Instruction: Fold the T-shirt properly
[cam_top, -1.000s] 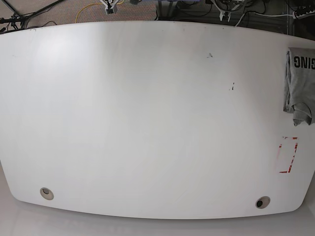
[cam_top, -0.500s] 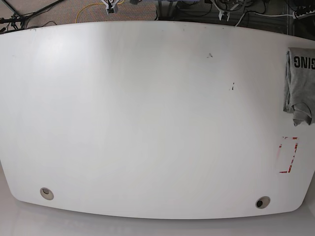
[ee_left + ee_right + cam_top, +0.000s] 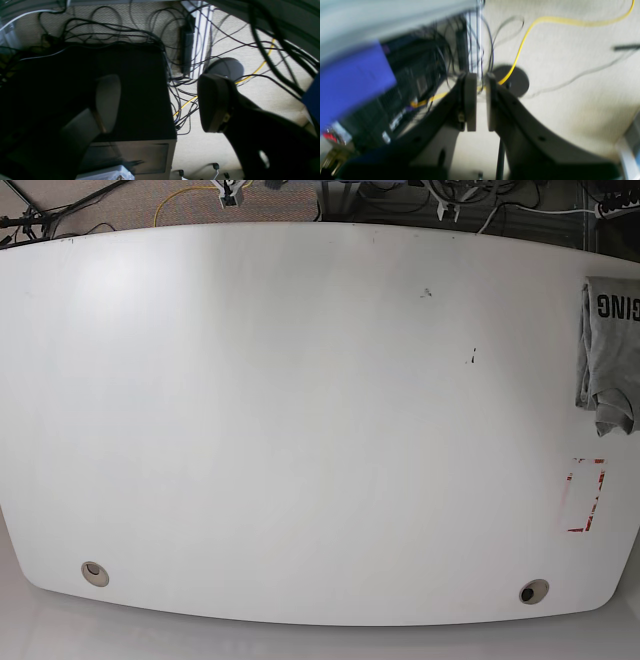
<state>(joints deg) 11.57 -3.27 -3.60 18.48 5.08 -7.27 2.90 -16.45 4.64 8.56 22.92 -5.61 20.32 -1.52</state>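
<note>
Jaws of left gripper (image 3: 160, 102) gape, right gripper (image 3: 478, 100) nearly shut, both empty off the surface (image 3: 300, 430). T-shirt (image 3: 607, 350) lies bunched at its right edge; I should reach there and spread it first.

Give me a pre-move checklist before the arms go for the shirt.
1. Shirt on table: ok, at the base view's right edge, partly out of frame.
2. Shirt spread flat: not ok, bunched and wrinkled.
3. Left gripper open and empty: ok, jaws wide apart.
4. Right gripper open: not ok, jaws nearly together, nothing between them.
5. Arms over the table: not ok, both wrist views show floor and cables, and no arm shows over the table in the base view.
</note>
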